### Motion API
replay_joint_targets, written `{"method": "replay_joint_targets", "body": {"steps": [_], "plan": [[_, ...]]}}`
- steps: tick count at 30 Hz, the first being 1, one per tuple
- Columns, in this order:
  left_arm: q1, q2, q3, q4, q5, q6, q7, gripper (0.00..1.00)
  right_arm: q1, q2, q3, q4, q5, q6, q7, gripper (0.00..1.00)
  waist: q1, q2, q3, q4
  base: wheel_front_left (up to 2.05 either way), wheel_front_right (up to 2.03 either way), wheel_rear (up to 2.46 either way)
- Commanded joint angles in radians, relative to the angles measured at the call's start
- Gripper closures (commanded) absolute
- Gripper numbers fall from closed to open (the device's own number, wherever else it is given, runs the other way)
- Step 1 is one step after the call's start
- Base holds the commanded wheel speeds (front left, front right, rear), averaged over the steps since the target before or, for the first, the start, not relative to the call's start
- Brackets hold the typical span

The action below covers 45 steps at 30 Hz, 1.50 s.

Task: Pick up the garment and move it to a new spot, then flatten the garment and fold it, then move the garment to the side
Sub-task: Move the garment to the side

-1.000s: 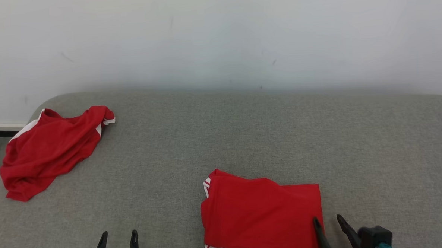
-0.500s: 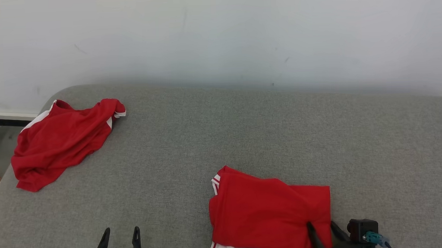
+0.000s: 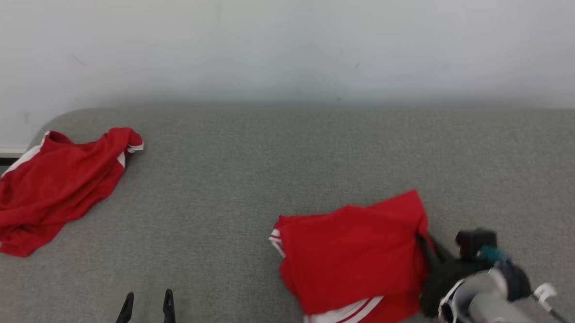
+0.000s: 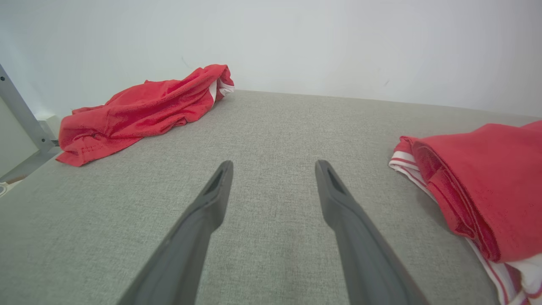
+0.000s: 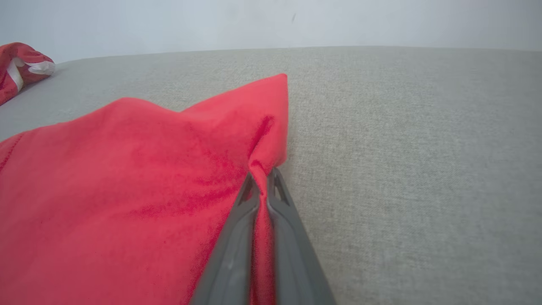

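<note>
Garment [image 3: 350,256], red and folded, lies just left of the right gripper [image 3: 423,240] in the head view, its edge pinched in the closed fingers. The left gripper [image 3: 148,297] hovers wide open above the grey cushion [image 3: 268,172]. Left wrist view adds the stacked, white-striped folds. Right wrist view shows cloth clamped at the fingertips. Two grippers, two red garments: the crumpled garment [image 3: 55,186] lies far left.

Left gripper [image 3: 148,294]: near left, fingers apart and roughly parallel, tips pointing far, nothing between them.
Right gripper [image 5: 262,173]: near right, fingers pinched together on the right edge of the folded red garment [image 3: 354,251], cloth bunched at the tips.
Pale right forearm [image 3: 475,304] angles in from the near-right corner.
</note>
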Motion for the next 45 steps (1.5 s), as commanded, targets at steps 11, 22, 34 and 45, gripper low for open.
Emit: {"method": "replay_joint_targets", "body": {"steps": [11, 22, 34, 45], "plan": [[-0.101, 0.010, -0.008, -0.041, 0.003, 0.002, -0.002, 0.00, -0.273, -0.186, 0.035, 0.000, -0.039, -0.002, -0.001, 1.00, -0.0001, -0.0001, 0.197, -0.097, 0.00, 0.00, 0.00], [-0.193, 0.056, -0.015, -0.106, -0.008, 0.001, -0.002, 0.00, -0.501, -0.348, 0.081, 0.098, -0.034, -0.002, 0.007, 1.00, -0.0001, -0.0001, 0.337, -0.117, 0.00, 0.00, 0.00], [-0.214, 0.069, 0.012, -0.192, 0.001, 0.001, -0.002, 0.00, -0.649, -0.483, 0.103, 0.184, -0.034, -0.002, 0.030, 1.00, -0.0001, -0.0001, 0.401, -0.137, 0.00, 0.00, 0.00], [-0.208, 0.083, 0.029, -0.231, 0.002, 0.001, -0.002, 0.00, -0.730, -0.536, 0.118, 0.228, -0.059, -0.002, 0.054, 1.00, -0.0001, -0.0001, 0.425, -0.146, 0.00, 0.00, 0.00]]}}
